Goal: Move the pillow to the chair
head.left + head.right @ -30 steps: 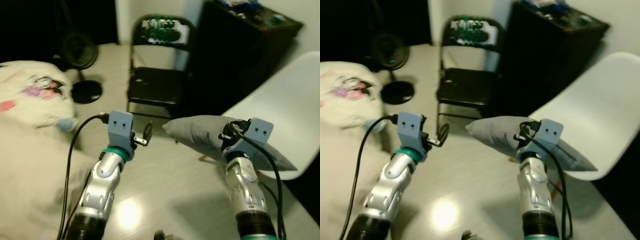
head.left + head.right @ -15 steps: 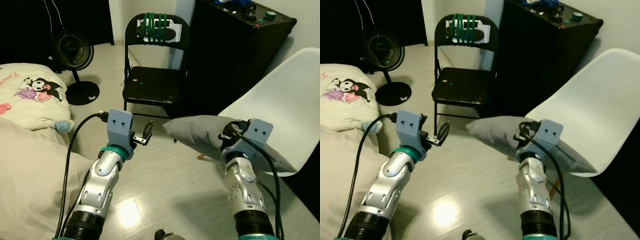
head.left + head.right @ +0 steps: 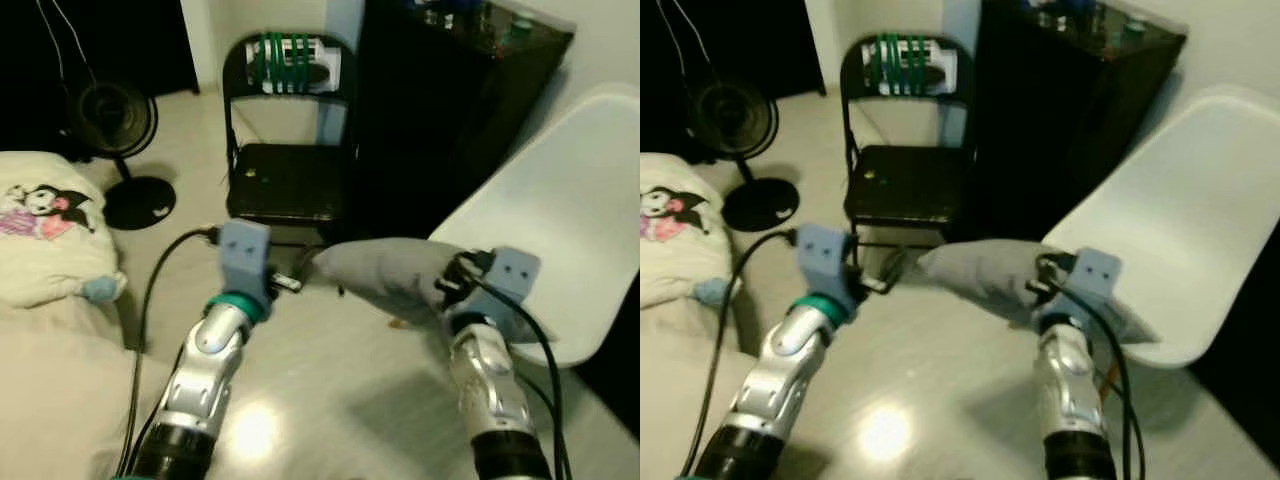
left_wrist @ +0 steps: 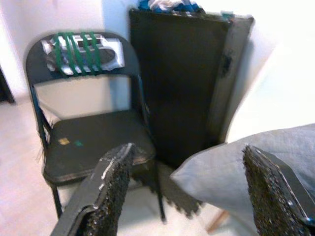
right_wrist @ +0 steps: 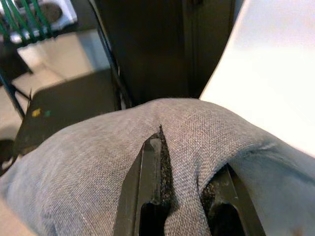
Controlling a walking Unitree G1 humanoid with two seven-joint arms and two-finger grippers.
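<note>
The right gripper [image 5: 182, 191] has its jaws pinched shut on a fold of the grey pillow [image 3: 385, 275], holding it in the air above the floor [image 3: 330, 370], just in front of the white chair [image 3: 560, 230]. That arm reaches forward and up from the near right. The left gripper [image 4: 187, 196] is raised near the pillow's left tip with jaws wide apart and empty, facing the black folding chair [image 3: 285, 180] farther off.

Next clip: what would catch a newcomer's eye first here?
The grey pillow, pinched in the right gripper and held in the air just off the white chair on the robot's right. Next, the black folding chair straight ahead, green bands on its backrest, with the left gripper open toward it.
</note>
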